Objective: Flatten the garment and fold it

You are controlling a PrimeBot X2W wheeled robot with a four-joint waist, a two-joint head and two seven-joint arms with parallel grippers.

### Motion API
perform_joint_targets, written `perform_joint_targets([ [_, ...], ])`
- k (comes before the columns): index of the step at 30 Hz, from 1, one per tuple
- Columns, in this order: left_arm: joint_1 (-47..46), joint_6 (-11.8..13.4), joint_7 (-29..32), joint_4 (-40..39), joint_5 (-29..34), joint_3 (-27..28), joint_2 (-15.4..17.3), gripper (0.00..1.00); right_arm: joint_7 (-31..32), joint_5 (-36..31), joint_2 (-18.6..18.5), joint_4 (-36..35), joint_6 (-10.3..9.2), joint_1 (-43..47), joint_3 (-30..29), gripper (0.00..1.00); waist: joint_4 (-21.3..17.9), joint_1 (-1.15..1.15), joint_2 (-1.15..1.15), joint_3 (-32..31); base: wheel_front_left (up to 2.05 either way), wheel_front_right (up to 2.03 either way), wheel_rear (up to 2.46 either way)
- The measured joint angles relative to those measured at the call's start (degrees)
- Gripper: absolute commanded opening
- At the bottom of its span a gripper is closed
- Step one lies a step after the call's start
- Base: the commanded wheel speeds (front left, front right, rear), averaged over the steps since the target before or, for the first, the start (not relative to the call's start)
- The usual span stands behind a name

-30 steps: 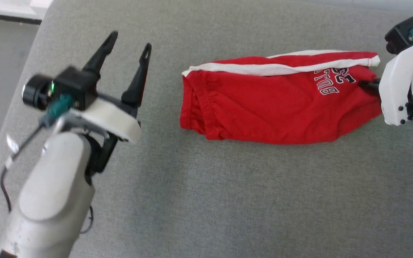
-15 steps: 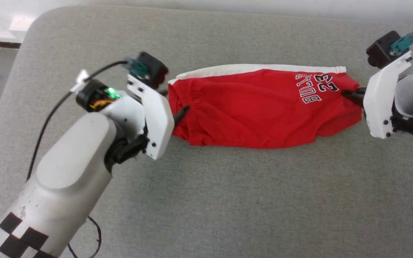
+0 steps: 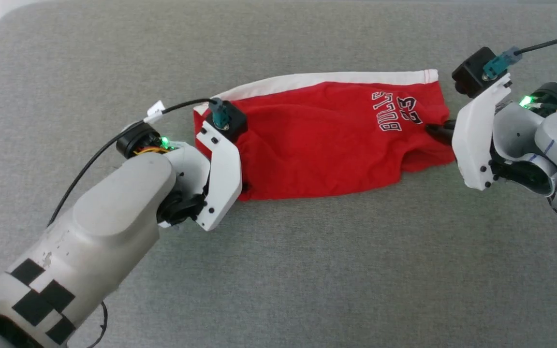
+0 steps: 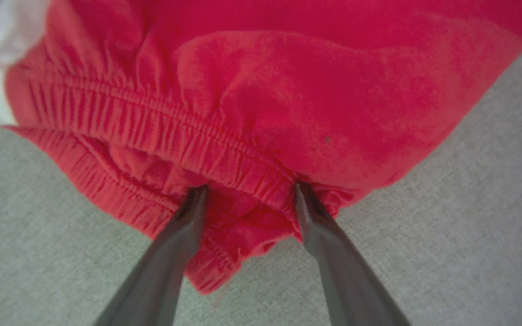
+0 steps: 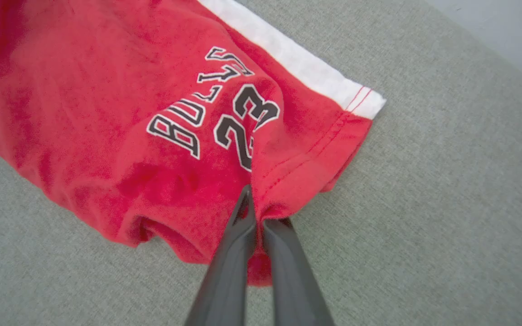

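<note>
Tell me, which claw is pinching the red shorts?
The right gripper: its fingers are shut on the garment beside the 23. The left gripper has fingers spread at the waistband.

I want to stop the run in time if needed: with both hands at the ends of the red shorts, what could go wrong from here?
1. The left hand is open over the bunched waistband; closing may catch only some layers, so the shorts might twist instead of flattening.
2. The right hand pinches just a small fold of the hem; the fabric may slip out when pulled.
</note>
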Motion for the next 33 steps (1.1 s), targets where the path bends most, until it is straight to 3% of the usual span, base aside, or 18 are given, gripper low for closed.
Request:
perform_joint_targets([
  [1, -0.5, 0.0, -0.3, 0.5, -0.4, -0.8, 0.0, 1.0, -0.3, 0.0, 0.2, 0.1, 0.0, -0.1, 0.3, 0.0, -0.3, 0.0, 0.0, 0.1, 0.0, 0.0, 0.0],
  [3, -1.3, 0.0, -0.8, 0.7, -2.1, -2.6, 0.3, 0.11, -0.7, 0.2, 0.3, 0.3, 0.0, -0.1, 0.9, 0.0, -0.7, 0.0, 0.0, 0.2, 0.0, 0.0, 0.0],
  [4, -1.6, 0.0, -1.8, 0.7, -2.8, -3.2, 0.6, 0.0, -1.3, 0.5, 0.3, 0.4, 0.0, -0.1, 1.0, 0.0, -0.7, 0.0, 0.0, 0.2, 0.0, 0.0, 0.0],
  [11, -1.7, 0.0, -14.0, 0.4, -3.3, -6.4, 3.5, 0.0, -6.5, 1.6, -0.6, 0.0, 0.0, 0.0, 1.5, 0.0, -0.7, 0.02, 0.0, -1.8, 0.0, 0.0, 0.0],
  [19, 3.8, 0.2, -23.4, -5.9, -6.5, -5.7, 8.5, 0.0, -13.0, 2.1, -7.0, -7.2, 0.0, 4.9, 2.4, 0.0, -0.5, 0.01, 0.0, -6.4, 0.0, 0.0, 0.0],
  [26, 17.0, 4.7, -26.7, -14.3, -8.9, -7.3, 11.7, 0.0, -16.9, 1.9, -13.8, -14.9, 0.0, 18.7, 3.1, 0.0, -0.2, 0.0, 0.0, -10.5, 0.0, 0.0, 0.0],
  [32, 24.5, 7.7, -29.0, -16.5, -10.4, -8.6, 12.4, 0.0, -17.4, 1.8, -14.9, -15.9, 0.07, 29.4, 2.8, 0.0, -0.3, -0.01, 0.0, -12.1, 0.0, 0.0, 0.0],
  [33, 24.8, 7.9, -29.3, -16.4, -10.4, -8.7, 12.3, 0.16, -17.5, 1.4, -14.8, -15.5, 0.08, 30.4, 2.6, 0.0, -0.3, -0.01, 0.0, -12.2, 0.0, 0.0, 0.0],
])
